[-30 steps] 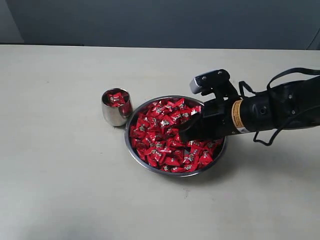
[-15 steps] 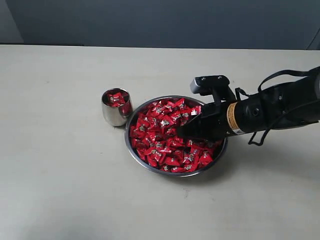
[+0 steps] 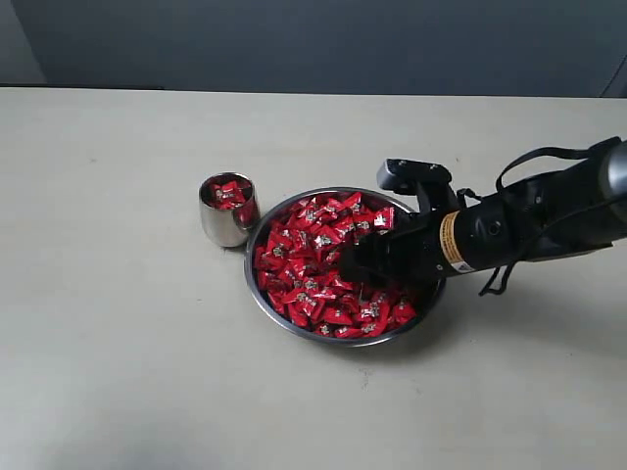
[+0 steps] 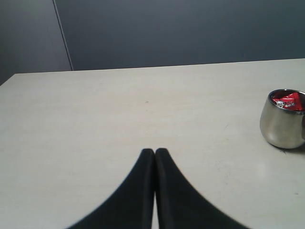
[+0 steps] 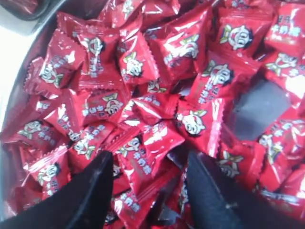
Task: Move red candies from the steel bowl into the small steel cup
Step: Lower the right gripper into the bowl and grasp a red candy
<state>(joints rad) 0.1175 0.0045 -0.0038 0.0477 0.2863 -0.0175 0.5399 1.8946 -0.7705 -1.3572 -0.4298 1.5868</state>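
The steel bowl [image 3: 266, 302] sits mid-table, heaped with red candies [image 3: 313, 264]. My right gripper [image 3: 355, 262] is down in that heap, open, its two black fingers [image 5: 90, 191] pushed in on either side of a few wrappers [image 5: 147, 143]; it grips none of them. Just left of the bowl stands the small steel cup [image 3: 225, 223], which holds a few red candies [image 3: 227, 193]. The cup [image 4: 280, 126] also shows in the left wrist view, off to one side of my left gripper [image 4: 155, 151], which is shut and empty above bare table.
The bowl's steel rim [image 5: 16, 90] runs along one edge of the right wrist view. Pale tabletop [image 3: 118, 343] spreads all round bowl and cup. A dark wall [image 3: 313, 39] stands behind the far table edge.
The right gripper has sunk lower into the candy heap and its fingers have spread wider. Bowl and cup have not moved.
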